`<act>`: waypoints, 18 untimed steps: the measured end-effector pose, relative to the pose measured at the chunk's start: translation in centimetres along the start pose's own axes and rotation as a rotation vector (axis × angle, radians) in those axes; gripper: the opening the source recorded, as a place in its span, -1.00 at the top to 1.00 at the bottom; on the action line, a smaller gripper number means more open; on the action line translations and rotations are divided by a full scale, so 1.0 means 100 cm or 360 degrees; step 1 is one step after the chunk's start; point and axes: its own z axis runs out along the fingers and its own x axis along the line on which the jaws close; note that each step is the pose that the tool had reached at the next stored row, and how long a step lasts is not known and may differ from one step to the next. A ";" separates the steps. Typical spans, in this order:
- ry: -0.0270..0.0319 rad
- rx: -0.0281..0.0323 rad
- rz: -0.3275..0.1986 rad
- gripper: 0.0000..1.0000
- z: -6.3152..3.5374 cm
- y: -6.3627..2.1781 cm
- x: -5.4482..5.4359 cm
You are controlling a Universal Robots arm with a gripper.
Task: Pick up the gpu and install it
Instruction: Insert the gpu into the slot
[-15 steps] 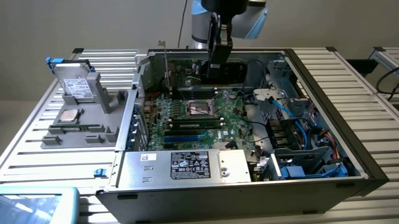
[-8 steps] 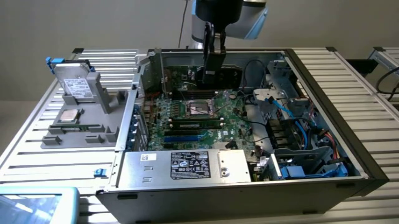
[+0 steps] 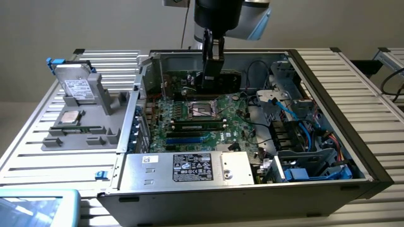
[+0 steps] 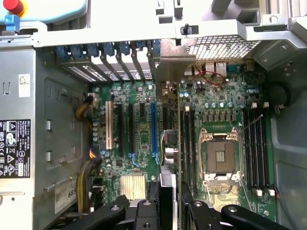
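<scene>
My gripper (image 3: 213, 71) reaches down into the open computer case (image 3: 353, 142) and is shut on the gpu (image 3: 218, 81), a dark card held upright over the far part of the green motherboard (image 3: 243, 125). In the wrist view the gpu (image 4: 171, 148) is edge-on between the black fingers (image 4: 144, 211). Its green board edge runs between the blue expansion slot (image 4: 153, 129) and the processor socket (image 4: 220, 155). Its silver end bracket (image 4: 175, 62) lies at the case's rear slot openings. I cannot tell whether the card's edge touches a slot.
The grey power supply (image 3: 189, 168) fills the case's near side. Blue cables and drive cages (image 3: 309, 156) crowd the exterior view's right. On the exterior view's left, a grey fixture (image 3: 94, 137) holds a silver hard drive (image 3: 79, 87) and a processor (image 3: 69, 117).
</scene>
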 end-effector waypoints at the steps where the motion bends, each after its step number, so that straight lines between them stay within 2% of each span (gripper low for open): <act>1: -0.00003 0.00001 0.0000 0.44 0.0013 0.0009 0.000; 5: 0.00000 0.00002 0.0000 0.44 0.0058 0.0043 0.000; 10: 0.00000 0.00002 0.0000 0.44 0.0113 0.0048 0.000; 18: 0.00002 0.00002 0.0000 0.44 0.0248 0.0080 0.001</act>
